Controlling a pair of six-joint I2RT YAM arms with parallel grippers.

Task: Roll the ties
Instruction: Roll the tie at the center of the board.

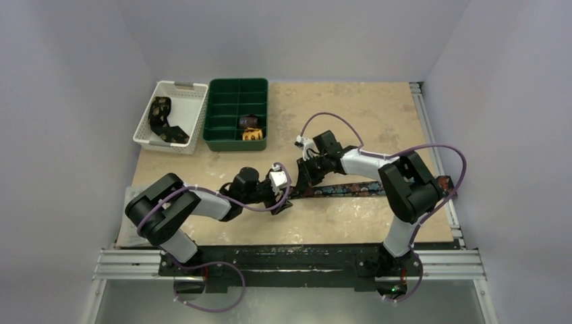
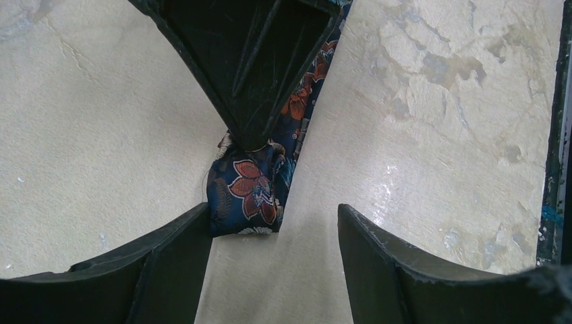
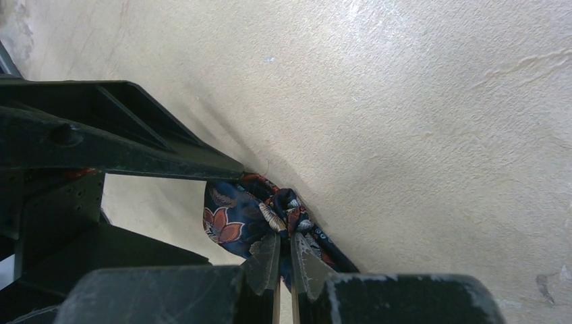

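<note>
Because a roll has to start from one end, the dark navy floral-print fabric necktie (image 1: 357,190) lies stretched from the middle of the beige desk (image 1: 364,121) out to the right in the overhead view. The left tool (image 1: 280,202) and right tool (image 1: 301,181) meet at its left end. At the far left, a white slotted plastic basket (image 1: 177,86) holds a black-and-gold tie (image 1: 162,120). The green compartment tray (image 1: 236,82) beside it carries two rolled ties (image 1: 251,134), likely finished ones.

From the left wrist, the left tool stands wide, gripping nothing. Its fingers (image 2: 168,250) sit either side of the folded tip, which the right tool pins from above.

From the right wrist, the right tool is closed tight on that bunched tip, probably to anchor the first turn.
</note>
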